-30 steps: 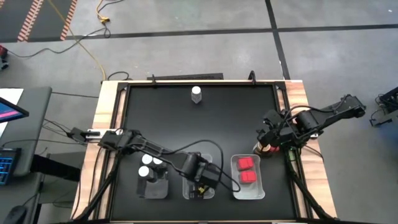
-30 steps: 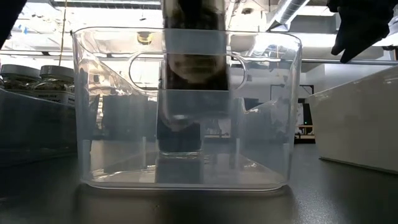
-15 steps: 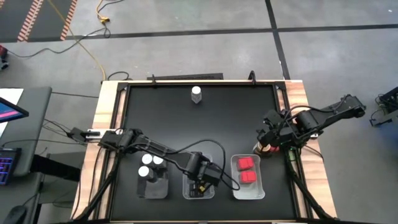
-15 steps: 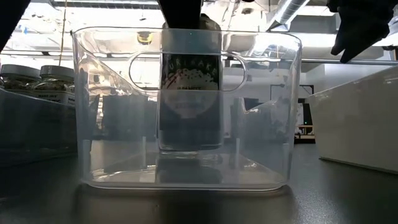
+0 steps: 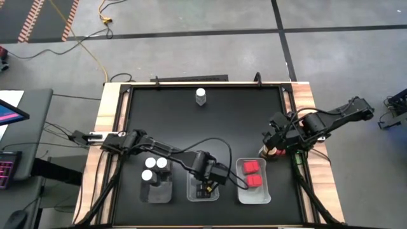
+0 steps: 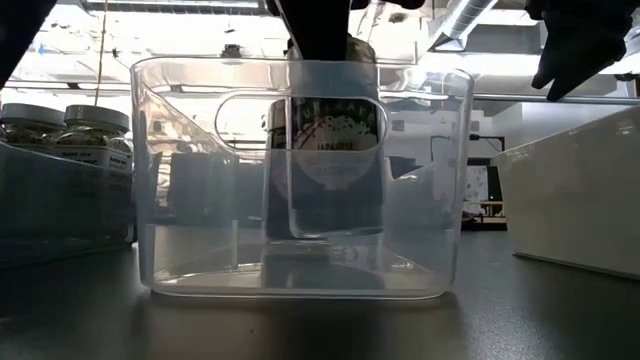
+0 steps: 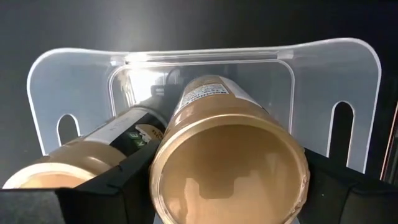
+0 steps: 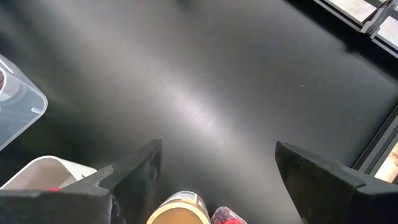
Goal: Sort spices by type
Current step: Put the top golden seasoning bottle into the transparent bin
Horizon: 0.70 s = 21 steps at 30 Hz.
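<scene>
three trays abreast, one lone jar far behind them.

The left gripper with its tan-lid jar now sits a little lower over the middle tray. In the low view the tray stands near the centre, and the jar appears right of centre inside it.
</scene>
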Tool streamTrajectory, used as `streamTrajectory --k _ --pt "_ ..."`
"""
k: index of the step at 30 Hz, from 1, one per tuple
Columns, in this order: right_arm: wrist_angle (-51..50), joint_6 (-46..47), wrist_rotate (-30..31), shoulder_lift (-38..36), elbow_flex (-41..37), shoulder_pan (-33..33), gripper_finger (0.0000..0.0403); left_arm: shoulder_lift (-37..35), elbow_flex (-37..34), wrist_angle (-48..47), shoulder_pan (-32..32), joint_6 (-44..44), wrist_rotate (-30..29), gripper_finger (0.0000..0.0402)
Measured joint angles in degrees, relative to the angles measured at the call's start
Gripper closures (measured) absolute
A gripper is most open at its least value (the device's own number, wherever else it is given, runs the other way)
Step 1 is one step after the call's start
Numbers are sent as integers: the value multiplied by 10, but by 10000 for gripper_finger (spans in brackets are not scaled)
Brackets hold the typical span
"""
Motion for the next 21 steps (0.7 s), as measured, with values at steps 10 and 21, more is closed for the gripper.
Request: streamTrajectory --k 10,21 --pt "0 0 0 0 0 0 62 0 0 0 2 15 0 125" --pt "0 0 0 0 0 0 62 0 0 -21 2 6 5 125"
